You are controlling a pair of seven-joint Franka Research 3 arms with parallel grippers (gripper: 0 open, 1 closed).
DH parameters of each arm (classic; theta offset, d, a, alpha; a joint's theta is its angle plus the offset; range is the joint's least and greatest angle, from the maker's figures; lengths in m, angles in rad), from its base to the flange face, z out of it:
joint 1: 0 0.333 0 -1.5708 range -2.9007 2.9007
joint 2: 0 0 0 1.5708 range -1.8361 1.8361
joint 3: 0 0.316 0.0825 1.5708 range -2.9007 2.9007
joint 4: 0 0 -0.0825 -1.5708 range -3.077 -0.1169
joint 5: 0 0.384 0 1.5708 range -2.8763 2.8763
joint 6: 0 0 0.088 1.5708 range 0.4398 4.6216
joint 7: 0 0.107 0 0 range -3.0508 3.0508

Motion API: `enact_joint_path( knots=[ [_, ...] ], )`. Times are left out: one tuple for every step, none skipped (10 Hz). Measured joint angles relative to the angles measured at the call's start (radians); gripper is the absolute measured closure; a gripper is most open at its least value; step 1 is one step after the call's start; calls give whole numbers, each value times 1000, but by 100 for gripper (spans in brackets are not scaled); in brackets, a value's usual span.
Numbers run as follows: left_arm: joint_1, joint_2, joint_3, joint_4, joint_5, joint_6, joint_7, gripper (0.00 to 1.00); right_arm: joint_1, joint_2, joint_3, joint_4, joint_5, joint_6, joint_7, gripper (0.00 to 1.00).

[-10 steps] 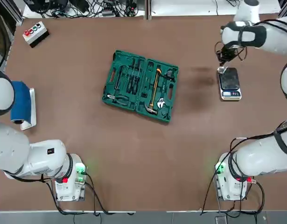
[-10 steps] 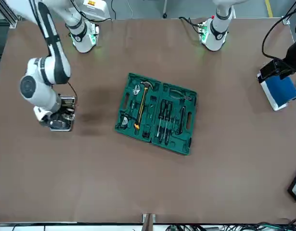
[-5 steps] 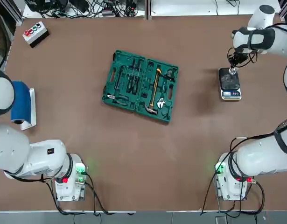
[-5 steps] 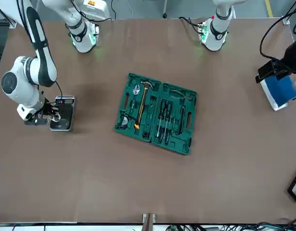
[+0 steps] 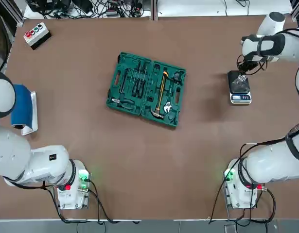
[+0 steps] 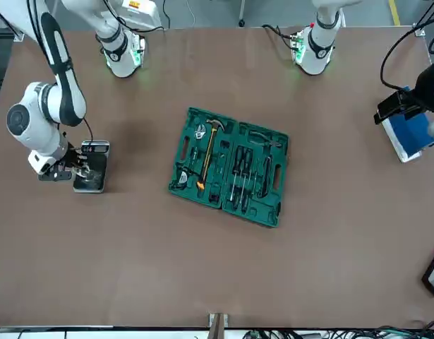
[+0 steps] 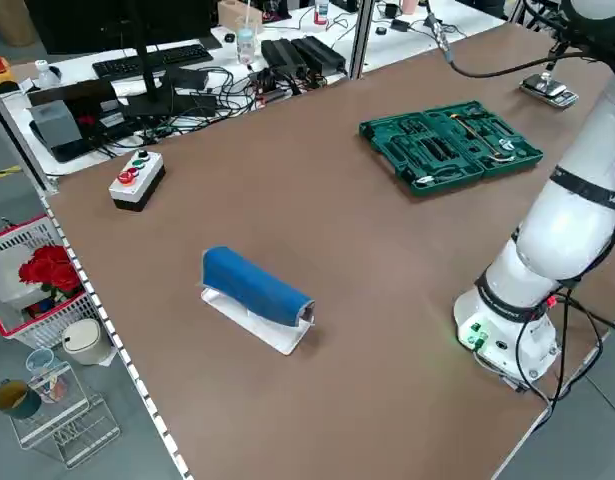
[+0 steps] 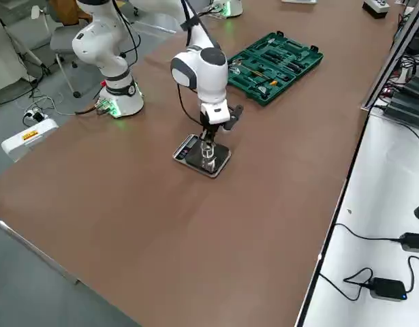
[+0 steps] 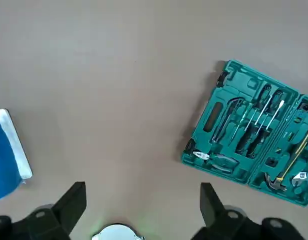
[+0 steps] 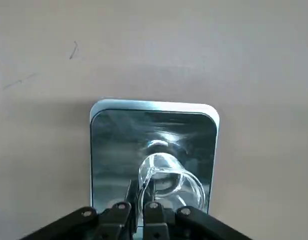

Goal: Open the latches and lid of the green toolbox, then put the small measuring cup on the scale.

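a: what is way over on the left side of the table (image 5: 91, 145)?

b: a blue roll (image 5: 22, 106) on a white tray sits close to the left edge. a grey box with buttons (image 5: 36, 34) sits at the far left corner. the left gripper (image 9: 141, 210) hangs above the table near there, fingers spread wide with nothing between them.

a: and in the middle?

b: the green toolbox (image 5: 146, 89) lies flat and wide open, a bit turned. its lid (image 5: 129, 83) is the left half, with pliers and screwdrivers in it. the other half has a yellow hammer (image 5: 161, 93). bare brown table lies all around it, with lots of room on every side.

a: what is on the right?

b: the scale (image 5: 239, 87) sits on the right side, well apart from the toolbox. the right gripper (image 10: 138, 212) is right over its dark plate, fingers pressed together, pinching the rim of the small measuring cup (image 10: 170, 181). the cup is upright over the plate. i cannot tell if it touches the plate.

a: is there room past the scale?

b: a wide stretch of table before the right edge.
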Motion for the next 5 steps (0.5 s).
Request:
enact_joint_path(
  knots=[
    [1, 2, 0, 0, 0, 0, 0, 0, 0, 1, 0, -3, 0, 6, 0, 93],
    [2, 3, 0, 0, 0, 0, 0, 0, 0, 3, 0, -6, -1, 10, 0, 93],
    [2, 4, 0, 0, 0, 0, 0, 0, 0, 5, 0, -8, -1, 13, 0, 93],
    [2, 4, 0, 0, 0, 0, 0, 0, 0, 9, 0, -9, -1, 15, 0, 93],
    [2, 5, 0, 0, 0, 0, 0, 0, 0, 13, 1, -9, -1, 16, 0, 93]
  ],
)
